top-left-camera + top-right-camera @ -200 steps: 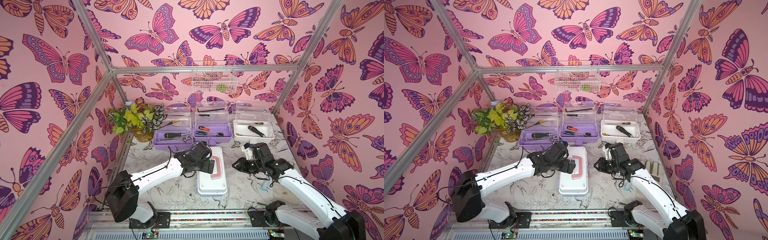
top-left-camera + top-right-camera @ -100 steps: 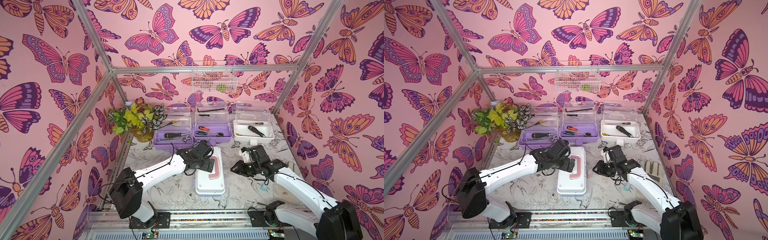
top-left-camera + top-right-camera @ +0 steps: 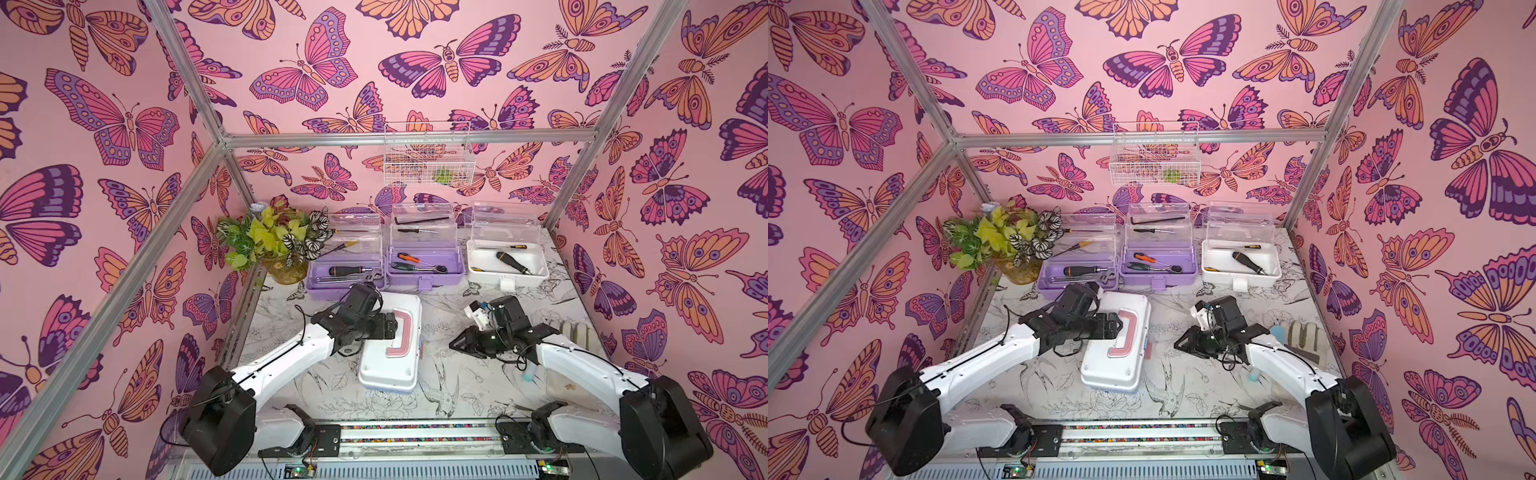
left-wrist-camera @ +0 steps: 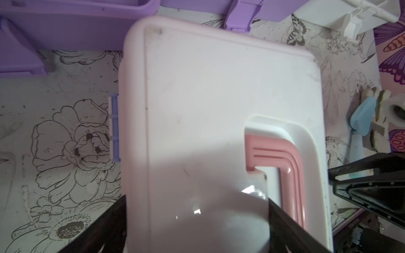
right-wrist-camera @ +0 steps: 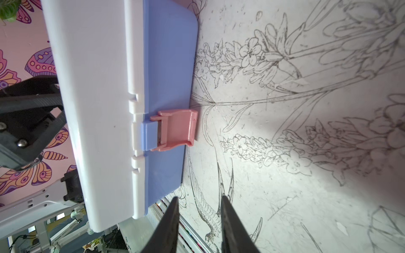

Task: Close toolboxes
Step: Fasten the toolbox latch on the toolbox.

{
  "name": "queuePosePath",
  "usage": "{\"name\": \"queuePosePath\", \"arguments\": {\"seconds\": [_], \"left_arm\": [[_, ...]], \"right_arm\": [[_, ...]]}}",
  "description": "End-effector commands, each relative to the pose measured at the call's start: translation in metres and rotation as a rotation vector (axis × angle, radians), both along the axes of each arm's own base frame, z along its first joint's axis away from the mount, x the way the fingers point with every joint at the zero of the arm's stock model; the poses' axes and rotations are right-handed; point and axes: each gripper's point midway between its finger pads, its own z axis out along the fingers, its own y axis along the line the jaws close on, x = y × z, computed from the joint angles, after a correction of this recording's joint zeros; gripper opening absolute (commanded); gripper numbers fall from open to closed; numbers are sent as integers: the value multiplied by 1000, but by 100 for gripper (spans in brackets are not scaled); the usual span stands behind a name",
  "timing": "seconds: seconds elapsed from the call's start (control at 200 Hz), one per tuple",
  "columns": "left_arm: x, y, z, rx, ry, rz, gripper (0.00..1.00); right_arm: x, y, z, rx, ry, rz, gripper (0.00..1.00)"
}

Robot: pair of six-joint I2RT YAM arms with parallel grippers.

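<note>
Your left arm (image 3: 291, 357) runs on a diagonal from the near-left base to the middle of the desk (image 3: 457, 386). Its wrist is bent so the left fingers (image 4: 103, 225) point across the white lid (image 3: 386, 374) of the light-blue toolbox (image 5: 166, 65). They stand wide but closed in on the lid. In the wrist view one finger lies by the lid's hinge edge and the other hangs over the lid beside the pink handle (image 4: 293, 166), gripping the lid between them.

Your right arm (image 3: 573, 365) comes in from the near-right base with its forearm low. The right fingers (image 5: 168, 223) aim at the toolbox's latch side, apart from it, slightly parted with only bare desk between them.

The light-blue toolbox lies mid-desk with its lid down. Its long axis runs from the near edge toward the back, a little off square, and the handle is folded flat. Its pink latch (image 5: 175, 131) faces your right arm and hangs toward the desk, off the lid.

Behind it a lilac toolbox (image 3: 324, 289), a second lilac toolbox (image 3: 424, 276) and a white toolbox (image 3: 482, 274) stand in a row. Their long axes run crosswise, their clear lids stand upright and there are tools inside.
</note>
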Motion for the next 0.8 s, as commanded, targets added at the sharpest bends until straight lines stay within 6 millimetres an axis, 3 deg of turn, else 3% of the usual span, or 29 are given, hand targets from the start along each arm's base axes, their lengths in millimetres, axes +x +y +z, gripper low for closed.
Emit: {"name": "queuePosePath", "arguments": {"seconds": [0.0,0.255,0.501,0.781,0.791], "left_arm": [[-22,25,-31,14,116,43,88],[-20,39,-34,-61,120,99,85],[-19,40,-32,-77,117,103,84],[-19,39,-33,-79,117,101,85],[-18,39,-32,-80,116,100,85]], "right_arm": [[4,13,6,71,-40,33,33],[4,38,6,166,-31,79,32],[12,55,1,219,-49,97,31],[15,77,-17,230,-9,124,30],[14,77,-23,222,10,125,30]]}}
